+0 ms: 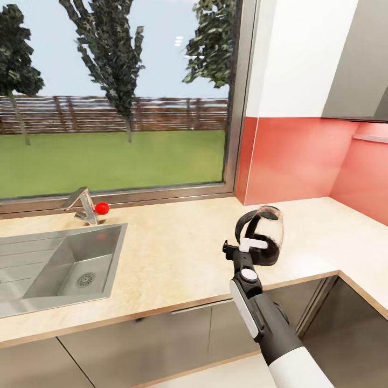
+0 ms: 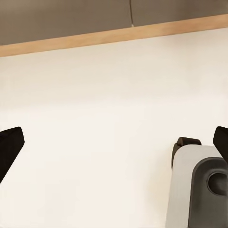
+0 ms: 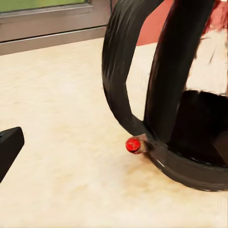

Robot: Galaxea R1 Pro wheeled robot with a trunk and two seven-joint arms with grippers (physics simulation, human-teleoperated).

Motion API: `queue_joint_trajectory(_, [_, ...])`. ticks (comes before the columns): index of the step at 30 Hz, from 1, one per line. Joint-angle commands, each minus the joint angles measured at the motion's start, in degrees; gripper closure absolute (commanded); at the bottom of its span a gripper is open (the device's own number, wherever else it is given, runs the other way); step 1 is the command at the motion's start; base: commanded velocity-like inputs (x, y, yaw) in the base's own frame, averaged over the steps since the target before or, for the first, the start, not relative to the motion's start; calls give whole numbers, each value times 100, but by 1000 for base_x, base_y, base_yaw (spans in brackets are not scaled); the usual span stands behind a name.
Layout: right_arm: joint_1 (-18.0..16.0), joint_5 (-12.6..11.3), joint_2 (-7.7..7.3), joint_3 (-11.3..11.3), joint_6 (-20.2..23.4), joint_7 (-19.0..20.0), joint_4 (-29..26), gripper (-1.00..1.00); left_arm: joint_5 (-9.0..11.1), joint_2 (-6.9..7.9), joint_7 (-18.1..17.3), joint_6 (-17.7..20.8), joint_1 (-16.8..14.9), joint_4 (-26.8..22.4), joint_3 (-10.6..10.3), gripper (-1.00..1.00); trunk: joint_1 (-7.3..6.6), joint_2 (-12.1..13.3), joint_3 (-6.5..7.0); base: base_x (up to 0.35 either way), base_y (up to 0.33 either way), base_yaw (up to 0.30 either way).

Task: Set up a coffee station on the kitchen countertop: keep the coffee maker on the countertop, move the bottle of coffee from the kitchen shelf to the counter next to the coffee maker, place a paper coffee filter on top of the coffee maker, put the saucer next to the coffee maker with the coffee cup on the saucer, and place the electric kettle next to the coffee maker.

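The right gripper (image 1: 253,245) sits at the handle of the electric kettle (image 1: 265,235). In the right wrist view one dark finger (image 3: 8,149) stands well off to one side of the black handle loop (image 3: 118,66), so the fingers look spread wide with the handle between them, not closed on it; the opposite finger is hidden against the kettle. The kettle is rounded, of dark smoky glass, with a black base ring and a small red switch (image 3: 133,144) at the foot of the handle. It stands upright on the light-wood bench (image 1: 178,242), near the corner where the red backsplash (image 1: 291,161) turns, well to the right of the steel sink (image 1: 59,267). The right arm (image 1: 269,323) reaches up and forward from the lower right, wrist straight, in line with the handle.

The left gripper (image 2: 114,142) hangs over pale floor, its dark fingers (image 2: 9,145) wide apart and holding nothing.
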Motion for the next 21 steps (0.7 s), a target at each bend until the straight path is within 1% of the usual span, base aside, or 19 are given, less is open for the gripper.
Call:
queue_joint_trajectory(1, [-6,-34,-1,13,24,-42,-6,-100,30,-1,-60,4,3,-9,39,-100,2,-7,-8,0,83,0])
queue_joint_trajectory(12, [-7,-36,-1,13,22,-43,1,-100,31,-5,-60,5,3,-9,41,-100,2,-7,-8,2,18,0])
queue_joint_trajectory(21, [-6,-37,-1,15,22,-43,3,-100,31,-3,-61,1,3,-2,46,-100,2,-7,-8,38,46,0])
